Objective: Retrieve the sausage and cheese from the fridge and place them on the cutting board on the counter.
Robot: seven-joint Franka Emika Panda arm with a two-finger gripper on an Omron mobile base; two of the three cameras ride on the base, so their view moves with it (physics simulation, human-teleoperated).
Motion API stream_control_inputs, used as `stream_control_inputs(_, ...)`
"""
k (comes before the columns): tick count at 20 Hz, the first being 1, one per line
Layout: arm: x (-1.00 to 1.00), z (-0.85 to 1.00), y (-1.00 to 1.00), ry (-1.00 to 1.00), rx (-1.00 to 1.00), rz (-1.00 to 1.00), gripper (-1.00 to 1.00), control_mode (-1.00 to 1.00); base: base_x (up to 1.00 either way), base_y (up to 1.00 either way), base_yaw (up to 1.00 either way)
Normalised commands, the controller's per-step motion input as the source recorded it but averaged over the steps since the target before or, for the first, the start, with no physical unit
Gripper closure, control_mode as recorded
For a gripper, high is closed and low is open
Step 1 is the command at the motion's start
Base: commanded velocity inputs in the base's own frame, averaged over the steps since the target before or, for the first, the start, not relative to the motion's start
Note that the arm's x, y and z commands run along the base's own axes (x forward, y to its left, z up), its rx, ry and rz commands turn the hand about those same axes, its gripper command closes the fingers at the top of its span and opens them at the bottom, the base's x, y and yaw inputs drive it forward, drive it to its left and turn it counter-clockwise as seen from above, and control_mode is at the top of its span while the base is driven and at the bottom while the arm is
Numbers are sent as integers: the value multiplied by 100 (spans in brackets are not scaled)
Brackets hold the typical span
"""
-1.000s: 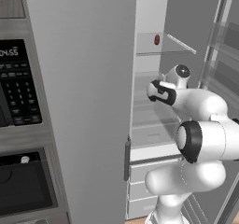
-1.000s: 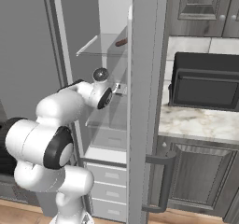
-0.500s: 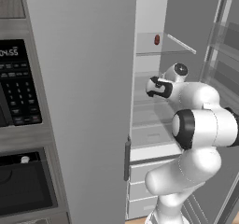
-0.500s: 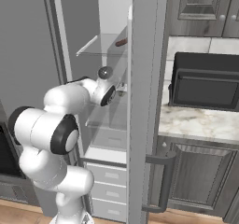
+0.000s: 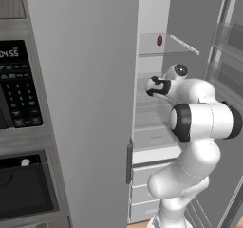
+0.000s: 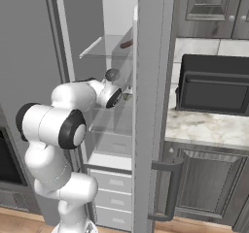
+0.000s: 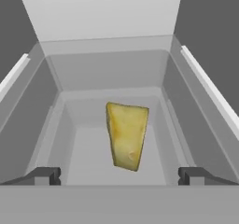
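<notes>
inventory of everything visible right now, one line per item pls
fridge: 1, grey, one door shut in the left base view, other door swung open
sausage: 1, reddish-brown, on the upper glass shelf inside the fridge
cheese: 1, pale yellow wedge, on a lower fridge shelf, straight ahead of the hand camera
fridge drawers: white, stacked at the bottom of the open compartment
oven panel: 1, black with keypad and display, left of the fridge
counter: 1, white-beige marbled, right of the fridge
black appliance: 1, on the counter against the wall
cabinets: dark grey, under and above the counter
gripper: 1, dark fingertips, open, apart from the cheese, which lies between and beyond them
</notes>
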Motion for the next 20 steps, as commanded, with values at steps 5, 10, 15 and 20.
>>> stream_control_inputs(5,14,-14,0,0,0,0,-100,-100,0,0,0)
stream_control_inputs(10,15,-6,0,0,0,0,-100,-100,0,0,0)
stream_control_inputs(15,25,-8,-7,0,0,0,-100,-100,0,0,0)
stream_control_inputs(20,20,-7,-7,0,0,0,-100,-100,0,0,0)
